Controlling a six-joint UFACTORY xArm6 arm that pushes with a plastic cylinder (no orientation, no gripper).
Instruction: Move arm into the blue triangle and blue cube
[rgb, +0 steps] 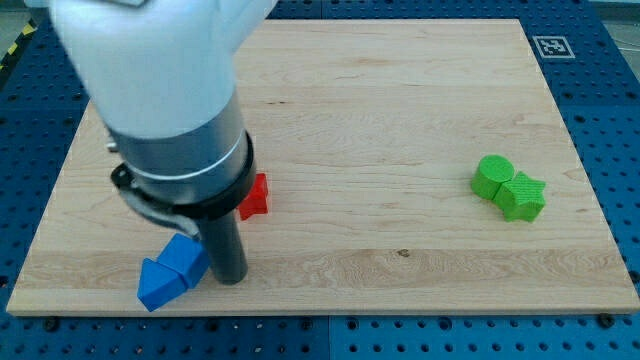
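Observation:
The blue triangle (157, 283) lies near the board's bottom left edge, touching the blue cube (186, 259) just to its upper right. My tip (231, 279) stands on the board right beside the cube's right side, touching or nearly touching it. The arm's large grey and white body hangs over the board's left part and hides what lies under it.
A red block (254, 197), partly hidden by the arm, sits just above and right of my tip. Two green blocks, a rounded one (491, 176) and a star-like one (523, 196), touch each other at the view's right. The wooden board (400, 120) ends close below the blue blocks.

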